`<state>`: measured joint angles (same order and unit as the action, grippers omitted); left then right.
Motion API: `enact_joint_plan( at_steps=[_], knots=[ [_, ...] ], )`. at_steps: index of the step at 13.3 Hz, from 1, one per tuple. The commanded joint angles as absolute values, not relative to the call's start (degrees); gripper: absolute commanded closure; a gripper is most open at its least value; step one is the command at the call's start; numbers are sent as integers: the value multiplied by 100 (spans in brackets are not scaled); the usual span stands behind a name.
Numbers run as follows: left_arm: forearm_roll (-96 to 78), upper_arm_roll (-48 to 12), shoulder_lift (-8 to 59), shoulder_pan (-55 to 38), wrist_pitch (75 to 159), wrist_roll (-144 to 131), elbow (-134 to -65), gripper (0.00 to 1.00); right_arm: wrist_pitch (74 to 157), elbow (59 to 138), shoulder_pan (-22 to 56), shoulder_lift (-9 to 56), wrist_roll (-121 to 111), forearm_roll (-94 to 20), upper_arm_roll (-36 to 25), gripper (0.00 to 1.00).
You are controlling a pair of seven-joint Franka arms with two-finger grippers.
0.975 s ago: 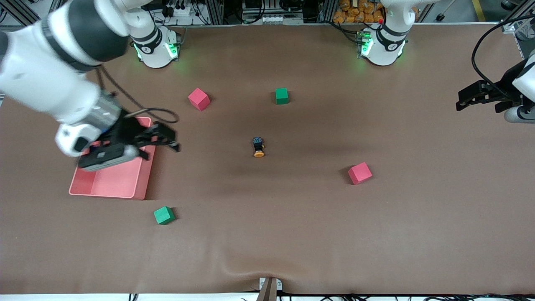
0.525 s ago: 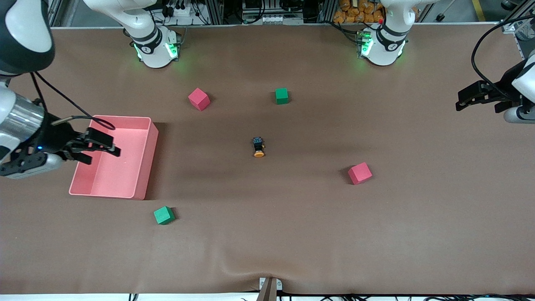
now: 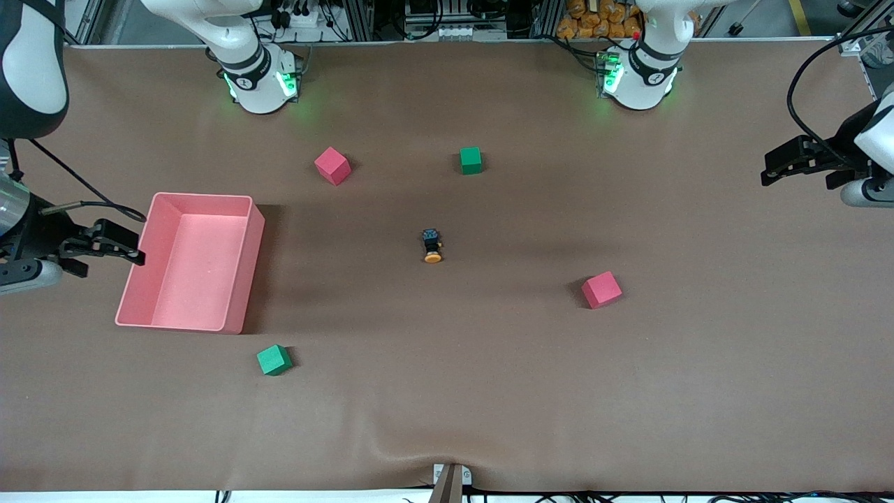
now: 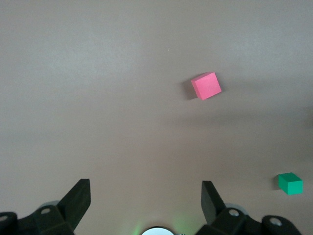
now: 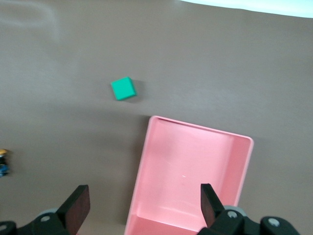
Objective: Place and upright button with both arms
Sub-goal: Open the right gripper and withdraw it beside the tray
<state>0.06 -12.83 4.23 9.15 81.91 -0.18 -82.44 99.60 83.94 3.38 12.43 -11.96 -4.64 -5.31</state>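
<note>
Front view: button [image 3: 432, 246] lies tipped on counter [image 3: 489, 391]; four cubes well apart around it. Left gripper [image 3: 786, 162], right gripper [image 3: 112, 242] both released, empty.

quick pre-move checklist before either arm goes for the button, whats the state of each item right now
1. Button in view and unobstructed: ok, alone mid-table with bare mat around it.
2. Button upright: not ok, lying on its side, orange cap pointing toward the front camera.
3. Left gripper open and empty: ok, it waits over the left arm's end of the table.
4. Right gripper open and empty: ok, it hangs at the outer edge of the pink bin, at the right arm's end.
5. Pink bin empty: ok, nothing inside.
6. Cubes clear of the button: ok, the nearest pink cube and green cube both sit well apart from it.
</note>
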Motion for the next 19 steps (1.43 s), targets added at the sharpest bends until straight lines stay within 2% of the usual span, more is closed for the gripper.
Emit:
enact_joint_plan(
  at_steps=[1, 6, 16, 19],
  knots=[
    [132, -1318, 431, 941, 8209, 53, -8218, 0, 9879, 8622, -26, 1090, -1492, -272, -378, 0],
    [132, -1318, 431, 940, 8209, 53, -8209, 0, 9484, 8622, -386, 1063, -1565, -202, -369, 0],
    [132, -1318, 431, 958, 8209, 53, -8209, 0, 9413, 8613, -308, 1029, -1362, 44, -343, 0],
    [132, -1318, 422, 958, 8209, 53, -8200, 0, 9071, 8613, -308, 1028, -1275, 35, -334, 0]
  ],
)
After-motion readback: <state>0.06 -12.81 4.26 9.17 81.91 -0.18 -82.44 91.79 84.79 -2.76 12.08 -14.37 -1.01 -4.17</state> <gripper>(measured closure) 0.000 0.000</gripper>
